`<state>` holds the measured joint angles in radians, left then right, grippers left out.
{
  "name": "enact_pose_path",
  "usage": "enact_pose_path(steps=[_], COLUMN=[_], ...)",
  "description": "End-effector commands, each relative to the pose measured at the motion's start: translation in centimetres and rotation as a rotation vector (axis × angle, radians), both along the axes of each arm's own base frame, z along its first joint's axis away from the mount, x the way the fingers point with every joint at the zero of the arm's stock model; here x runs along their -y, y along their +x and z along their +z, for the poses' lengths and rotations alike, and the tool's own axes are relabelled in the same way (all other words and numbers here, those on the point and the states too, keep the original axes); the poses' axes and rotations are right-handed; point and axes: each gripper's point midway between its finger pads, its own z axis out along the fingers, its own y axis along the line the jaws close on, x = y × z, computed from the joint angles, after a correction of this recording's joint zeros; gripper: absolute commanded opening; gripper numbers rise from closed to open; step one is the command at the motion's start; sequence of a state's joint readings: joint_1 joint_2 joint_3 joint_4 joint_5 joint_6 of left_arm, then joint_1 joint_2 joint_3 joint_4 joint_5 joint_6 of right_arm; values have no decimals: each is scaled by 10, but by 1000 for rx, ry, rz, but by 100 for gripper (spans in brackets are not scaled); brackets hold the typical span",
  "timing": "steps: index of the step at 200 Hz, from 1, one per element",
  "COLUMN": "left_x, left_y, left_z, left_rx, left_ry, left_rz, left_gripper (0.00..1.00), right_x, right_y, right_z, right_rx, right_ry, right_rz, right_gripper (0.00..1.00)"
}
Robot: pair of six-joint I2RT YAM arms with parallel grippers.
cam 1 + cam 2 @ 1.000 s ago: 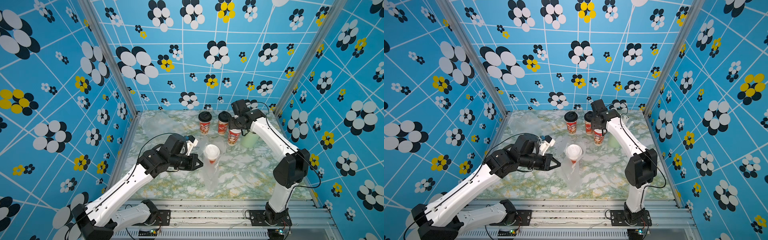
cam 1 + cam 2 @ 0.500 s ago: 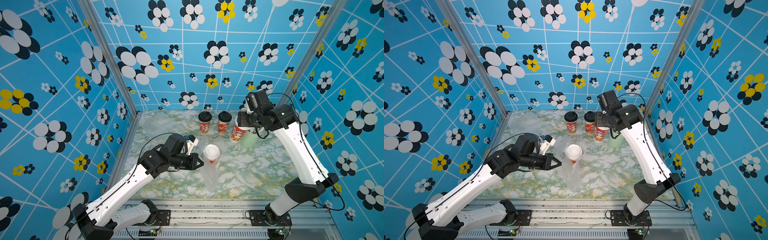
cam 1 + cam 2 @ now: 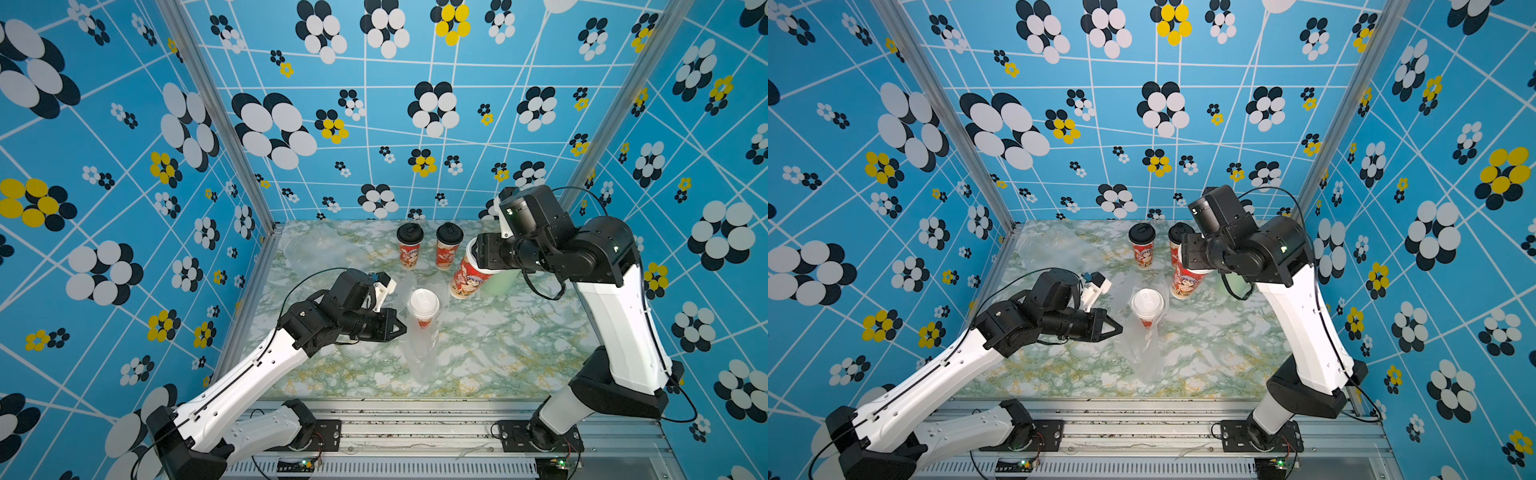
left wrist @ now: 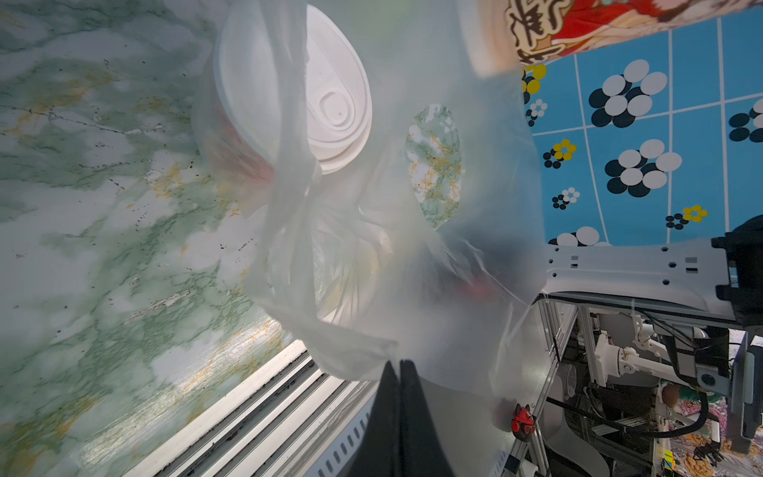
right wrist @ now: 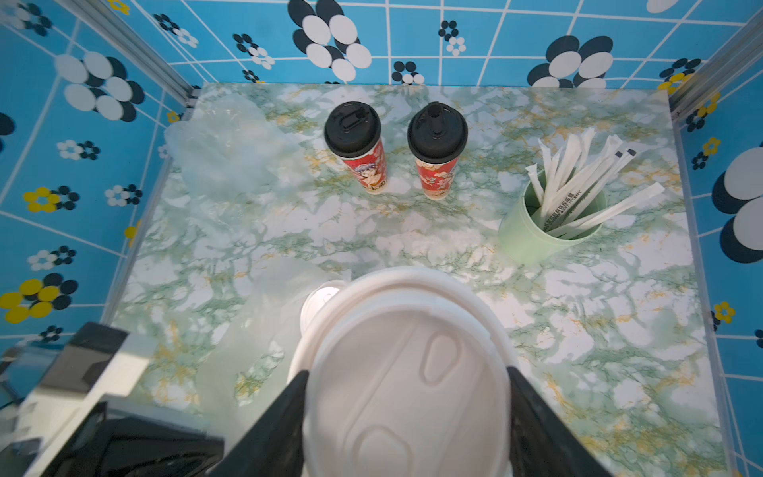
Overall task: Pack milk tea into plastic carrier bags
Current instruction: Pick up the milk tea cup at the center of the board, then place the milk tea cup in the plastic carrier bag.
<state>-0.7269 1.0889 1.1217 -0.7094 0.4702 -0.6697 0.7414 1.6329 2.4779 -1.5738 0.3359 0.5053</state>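
A second ago the right gripper (image 3: 478,254) was down at the held cup (image 3: 467,279), which stood upright beside the straw holder (image 5: 549,225) at 2 o'clock on the table (image 3: 498,353). Now that cup is off the table, tilted with its base toward the centre. The jaws are spread wide around its white-lidded top, as the right wrist view shows.

The left gripper (image 3: 1119,330) has not moved. Its jaws are pinched together on the edge of the bag (image 3: 1144,353) at the table's centre. The bagged cup (image 3: 1147,303) stands upright inside.

The black-lidded cups (image 5: 357,140) stay at 12 o'clock and the spare bag (image 5: 223,144) lies at 10 o'clock.
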Motion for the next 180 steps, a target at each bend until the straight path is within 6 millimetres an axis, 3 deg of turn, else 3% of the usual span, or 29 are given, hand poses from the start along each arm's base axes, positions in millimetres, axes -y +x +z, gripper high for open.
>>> enact_pose_path(steps=[1,51,78,146,180], left_x=[-2,3,5,13,18], left_y=[1,2,2,0,-3], left_z=[-4,-2,-2,11,17], left_rx=[17,16,15,32,47], left_ry=[10,2,7,-46,-81], left_rz=[5,-14,-25,-46,-64], left_gripper=[0,0,0,0,0], right_x=[9,-21,-47,-94,-94], right_y=[-19,-33,-37,-42,-42], right_z=[14,35,40,19,-4], right_rx=[16,54,56,-33,-96], right_ry=[41,164,217,228,148], right_rz=[-26,59,119,223,214], right_gripper=[56,55,55,55,55])
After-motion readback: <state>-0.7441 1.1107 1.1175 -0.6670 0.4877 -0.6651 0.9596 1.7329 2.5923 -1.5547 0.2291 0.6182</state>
